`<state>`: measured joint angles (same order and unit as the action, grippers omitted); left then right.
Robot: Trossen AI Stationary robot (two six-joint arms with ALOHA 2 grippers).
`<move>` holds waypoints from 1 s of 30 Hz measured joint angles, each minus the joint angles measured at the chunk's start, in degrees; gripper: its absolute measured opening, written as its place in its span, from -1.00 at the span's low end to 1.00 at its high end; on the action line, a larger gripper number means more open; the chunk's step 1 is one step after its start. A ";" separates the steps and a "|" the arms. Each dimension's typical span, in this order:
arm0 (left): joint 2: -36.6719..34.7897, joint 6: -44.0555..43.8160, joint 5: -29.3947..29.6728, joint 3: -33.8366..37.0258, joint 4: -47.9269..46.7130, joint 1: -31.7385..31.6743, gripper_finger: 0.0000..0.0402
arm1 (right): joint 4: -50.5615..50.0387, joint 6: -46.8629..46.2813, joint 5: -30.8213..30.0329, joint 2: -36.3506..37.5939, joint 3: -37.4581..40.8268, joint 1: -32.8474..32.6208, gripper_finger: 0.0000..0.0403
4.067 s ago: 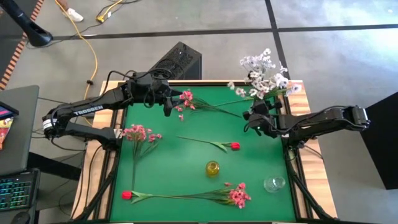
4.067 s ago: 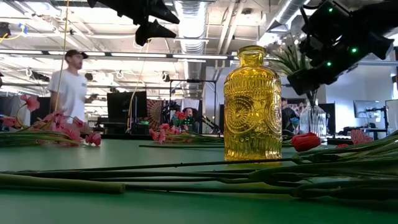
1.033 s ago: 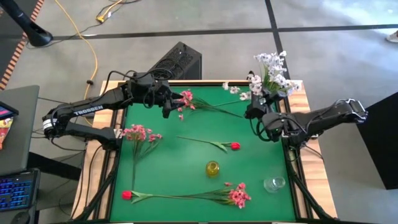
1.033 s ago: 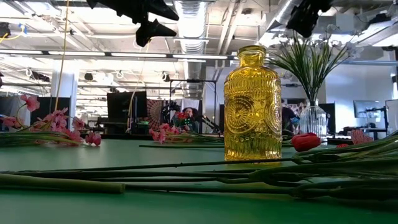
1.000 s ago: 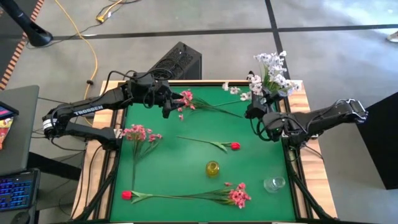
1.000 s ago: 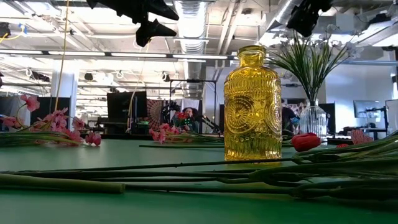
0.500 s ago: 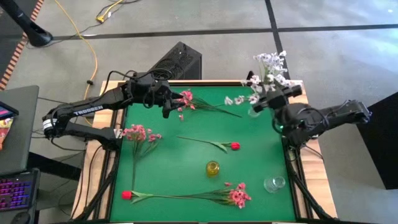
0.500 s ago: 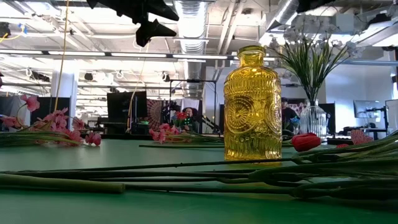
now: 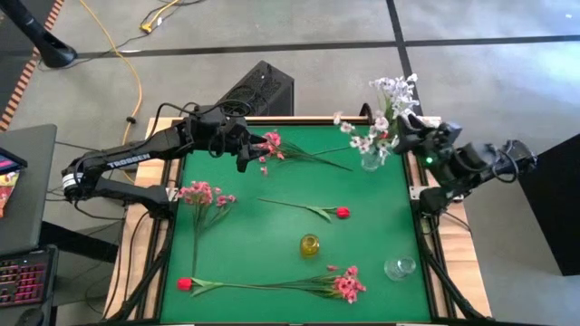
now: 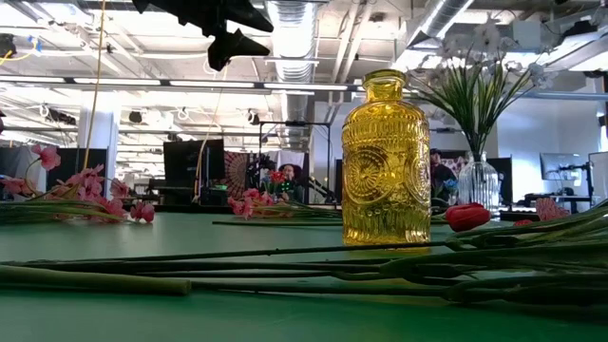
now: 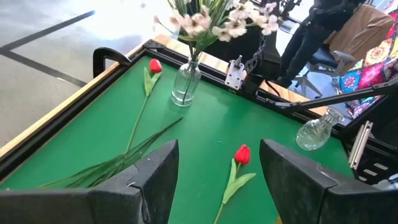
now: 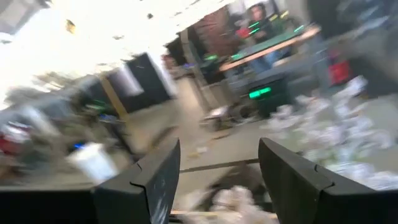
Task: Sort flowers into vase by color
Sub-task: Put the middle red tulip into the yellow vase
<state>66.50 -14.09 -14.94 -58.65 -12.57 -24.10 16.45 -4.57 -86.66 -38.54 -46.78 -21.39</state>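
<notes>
Green felt covers my counter [image 9: 272, 231]. From above I count three pink sprays [image 9: 201, 193], three red tulips [image 9: 342, 212] and three vases: yellow [image 9: 310, 244], an empty clear one [image 9: 399, 267], and a clear one holding the white flowers [image 9: 381, 127] at the far right edge. Only the low view shows the yellow vase's embossed pattern. My left hand [image 9: 246, 149] hovers open by the far pink spray; my right hand [image 9: 410, 127], open too, sits beside the white flowers.
</notes>
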 joint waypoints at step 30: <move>20.59 13.48 -0.57 -0.04 5.00 17.08 0.06 | -10.47 -3.96 24.15 0.34 0.04 -24.66 0.21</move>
<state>87.09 -0.62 -15.51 -58.70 -7.57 -7.01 5.97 -8.53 -62.51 -38.20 -46.74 -46.05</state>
